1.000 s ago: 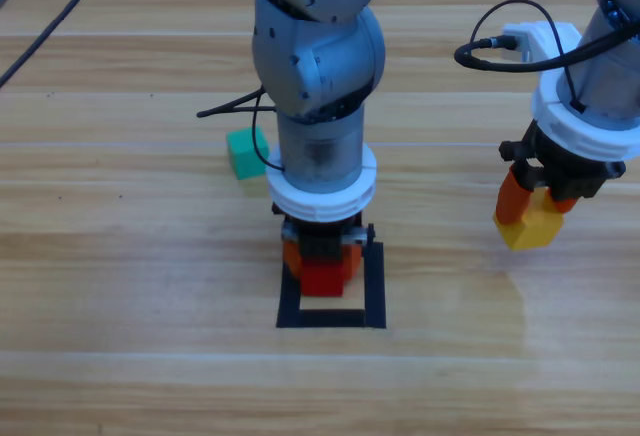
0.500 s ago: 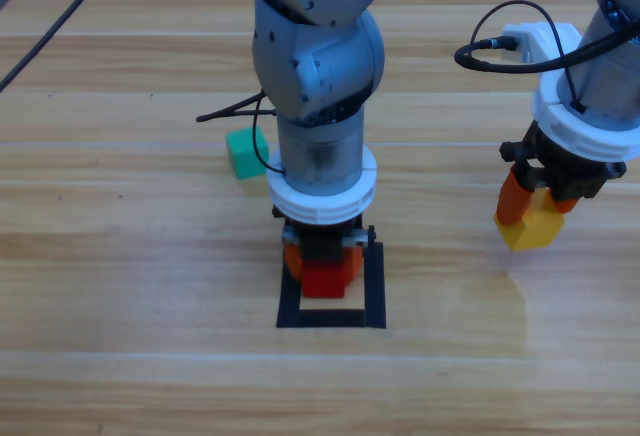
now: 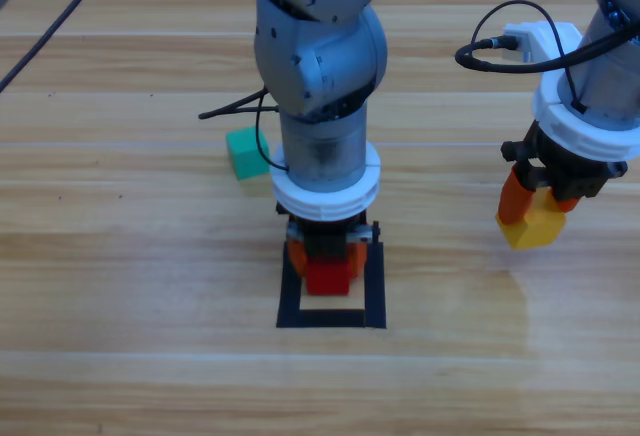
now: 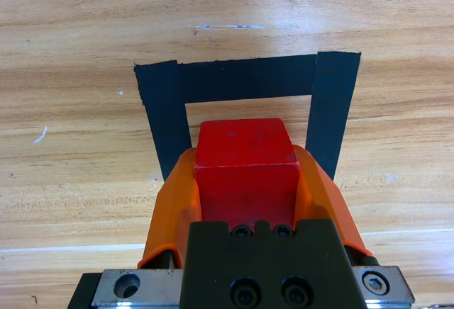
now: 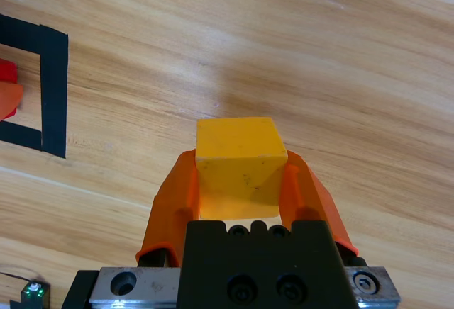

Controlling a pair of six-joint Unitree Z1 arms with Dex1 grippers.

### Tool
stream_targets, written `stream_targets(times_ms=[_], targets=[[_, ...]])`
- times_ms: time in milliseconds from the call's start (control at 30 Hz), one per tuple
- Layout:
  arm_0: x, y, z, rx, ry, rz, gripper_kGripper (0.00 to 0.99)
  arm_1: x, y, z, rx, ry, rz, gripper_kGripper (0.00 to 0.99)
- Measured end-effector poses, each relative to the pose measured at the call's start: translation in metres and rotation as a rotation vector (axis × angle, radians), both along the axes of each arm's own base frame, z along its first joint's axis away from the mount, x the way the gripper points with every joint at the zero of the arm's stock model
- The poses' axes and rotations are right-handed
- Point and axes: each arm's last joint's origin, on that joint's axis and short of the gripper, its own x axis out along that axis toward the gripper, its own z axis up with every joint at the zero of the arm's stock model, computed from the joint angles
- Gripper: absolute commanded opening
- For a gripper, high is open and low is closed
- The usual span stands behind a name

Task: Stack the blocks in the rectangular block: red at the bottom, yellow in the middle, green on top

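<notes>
My left gripper (image 3: 326, 259) is shut on the red cube (image 3: 328, 276) and holds it inside the black tape rectangle (image 3: 330, 319). In the left wrist view the red cube (image 4: 245, 160) sits between the orange jaws, with the tape rectangle (image 4: 245, 79) framing it. I cannot tell whether the cube touches the table. At the right, my right gripper (image 3: 537, 218) is shut on the yellow cube (image 3: 535, 228) and holds it above the wood; the same yellow cube (image 5: 240, 164) shows in the right wrist view. The green cube (image 3: 245, 152) lies loose on the table, left of the left arm.
A black cable (image 3: 228, 111) trails from the left arm near the green cube. The bulky left arm (image 3: 320, 46) hangs over the back of the rectangle. The right wrist view catches the tape rectangle (image 5: 53, 89) far to its left.
The left arm has shifted a little to the right with the red cube over the rectangle. The right arm and the green cube have not moved.
</notes>
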Motion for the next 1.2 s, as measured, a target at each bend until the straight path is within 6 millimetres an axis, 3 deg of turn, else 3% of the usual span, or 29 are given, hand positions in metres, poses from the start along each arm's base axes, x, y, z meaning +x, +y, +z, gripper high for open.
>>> stream_targets(times_ms=[1200], targets=[[-0.0058, -0.0071, -0.0035, 0.003, 0.004, 0.003, 0.0, 0.0004, -0.0002, -0.0005, -0.008, -0.005, 0.005, 0.02]])
